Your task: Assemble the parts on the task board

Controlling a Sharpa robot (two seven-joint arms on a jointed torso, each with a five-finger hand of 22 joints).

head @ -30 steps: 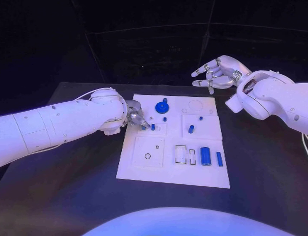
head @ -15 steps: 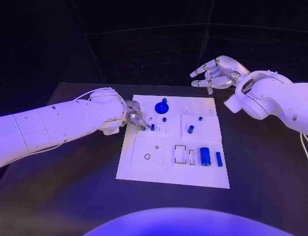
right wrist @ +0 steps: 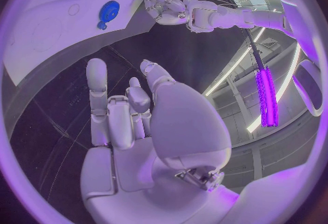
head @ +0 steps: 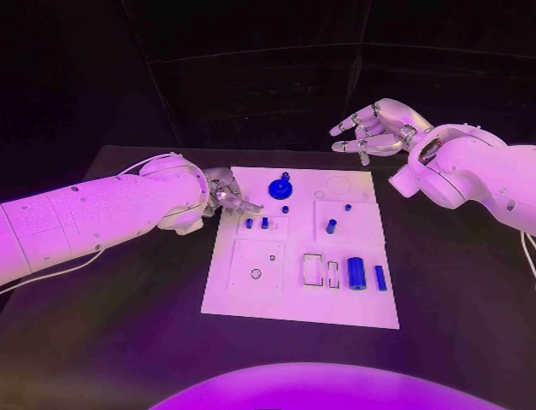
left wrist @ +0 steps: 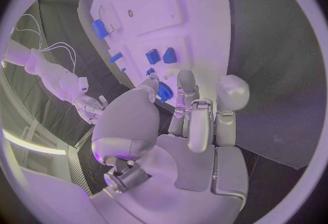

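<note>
The left hand (head: pixel 227 195) hovers at the far left edge of the white task board (head: pixel 268 295), its fingers (left wrist: pixel 186 86) curled loosely and holding nothing. Two small blue pegs (head: pixel 256 223) stand in the board just near of those fingertips. A round blue gear (head: pixel 281 187) sits just beside the fingertips, toward the board's middle, apart from them. The right hand (head: pixel 374 128) hangs above the table beyond the board's far right corner, fingers loosely curled and empty, well apart from every part. A blue cylinder (head: pixel 356 272) lies well away from both hands.
</note>
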